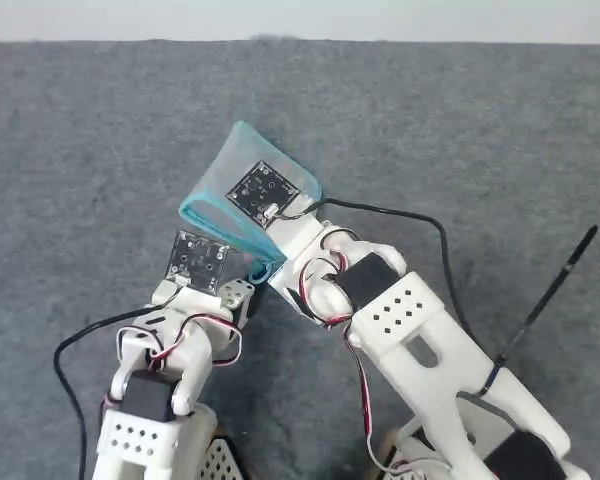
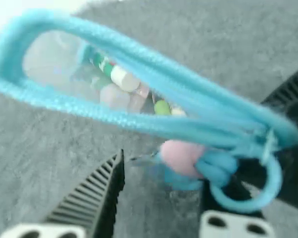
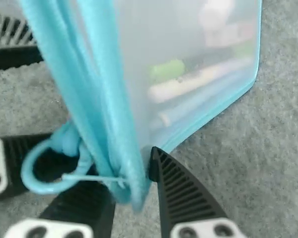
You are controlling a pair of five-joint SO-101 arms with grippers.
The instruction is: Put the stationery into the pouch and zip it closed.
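Note:
The translucent teal pouch (image 1: 212,196) is held tilted above the grey table, its zipper mouth (image 2: 139,64) gaping. Several pens and small pieces of stationery (image 2: 123,79) lie inside and show through its wall (image 3: 188,79). My right gripper (image 3: 134,198) is shut on the pouch's zipper end. A teal cord loop (image 2: 268,186) hangs from the zipper pull, also seen as the cord loop (image 3: 39,171) in the right wrist view. My left gripper (image 2: 164,193) stands open just below the mouth, with the cord's knot and a pink rounded piece (image 2: 181,157) between its fingers (image 2: 107,191).
Grey felt table (image 1: 100,150) lies bare all round the pouch. A thin black rod (image 1: 555,290) and a black cable (image 1: 420,225) lie beside the right arm. The two arms crowd together at the near middle.

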